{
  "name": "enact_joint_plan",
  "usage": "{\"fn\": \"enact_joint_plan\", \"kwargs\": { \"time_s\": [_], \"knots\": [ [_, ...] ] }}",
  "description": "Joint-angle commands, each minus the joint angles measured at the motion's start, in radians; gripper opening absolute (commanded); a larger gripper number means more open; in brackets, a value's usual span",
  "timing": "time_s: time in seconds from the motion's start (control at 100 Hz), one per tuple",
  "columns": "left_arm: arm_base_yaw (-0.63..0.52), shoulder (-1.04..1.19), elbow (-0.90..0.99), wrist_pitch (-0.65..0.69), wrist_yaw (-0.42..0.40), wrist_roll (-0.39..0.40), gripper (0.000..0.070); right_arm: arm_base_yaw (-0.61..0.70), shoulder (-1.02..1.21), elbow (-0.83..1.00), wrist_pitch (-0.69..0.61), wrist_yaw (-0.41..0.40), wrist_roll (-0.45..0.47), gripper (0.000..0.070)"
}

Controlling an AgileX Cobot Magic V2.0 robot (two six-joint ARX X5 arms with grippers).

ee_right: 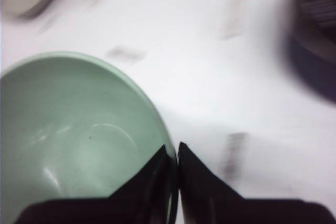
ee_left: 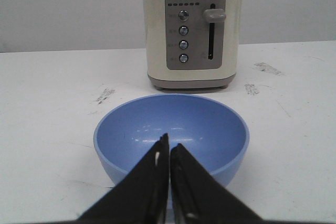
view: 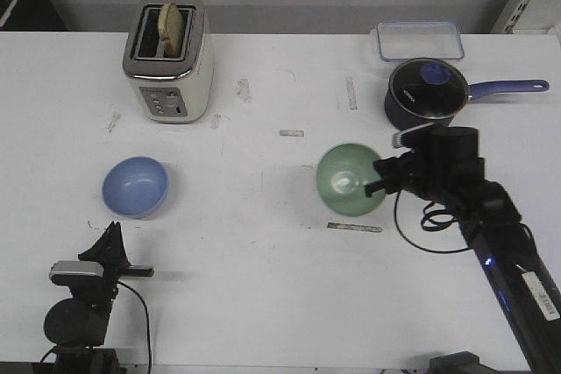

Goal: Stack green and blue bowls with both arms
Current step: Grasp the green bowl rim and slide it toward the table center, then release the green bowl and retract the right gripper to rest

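The pale green bowl [view: 348,179] hangs tilted above the table right of centre, its opening facing the camera. My right gripper [view: 379,178] is shut on its right rim; in the right wrist view the rim of the green bowl [ee_right: 79,140] runs between the closed fingers of that gripper [ee_right: 174,153]. The blue bowl [view: 135,187] sits upright on the table at the left. My left gripper [view: 112,236] is shut and empty, just in front of the blue bowl [ee_left: 173,129]; in the left wrist view this gripper [ee_left: 169,145] points at its near rim.
A cream toaster [view: 168,59] with bread stands behind the blue bowl. A dark saucepan with a purple handle [view: 427,94] sits behind my right arm, a clear lidded box [view: 419,40] beyond it. The table's front edge is near my left arm.
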Motion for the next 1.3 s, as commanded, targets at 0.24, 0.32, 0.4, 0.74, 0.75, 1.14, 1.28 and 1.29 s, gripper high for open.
{"fn": "enact_joint_plan", "kwargs": {
  "time_s": [0.24,0.32,0.4,0.74,0.75,1.14,1.28,1.29],
  "knots": [
    [0.000,-0.001,-0.021,0.013,0.001,0.005,0.0001,0.350,0.152,0.009,0.001,0.038,0.024,0.0000],
    [0.000,-0.001,-0.021,0.013,0.001,0.005,0.0001,0.397,0.205,0.009,0.004,0.071,0.023,0.0000],
    [0.000,-0.001,-0.021,0.013,0.001,0.005,0.0001,0.424,0.257,0.009,0.008,0.079,0.014,0.0000],
    [0.000,-0.001,-0.021,0.013,0.001,0.005,0.0001,0.441,0.354,0.009,0.006,0.076,-0.007,0.0003],
    [0.000,-0.001,-0.021,0.013,0.001,0.005,0.0001,0.441,0.354,0.009,0.006,0.075,-0.007,0.0004],
    [0.000,-0.001,-0.021,0.013,0.001,0.005,0.0001,0.438,0.327,0.024,0.008,0.072,-0.008,0.0514],
    [0.000,-0.001,-0.021,0.013,0.001,0.005,0.0001,0.417,0.282,0.076,0.003,0.076,-0.011,0.0512],
    [0.000,-0.001,-0.021,0.013,0.001,0.005,0.0001,0.414,0.278,0.080,0.002,0.077,-0.011,0.0512]
  ]
}}
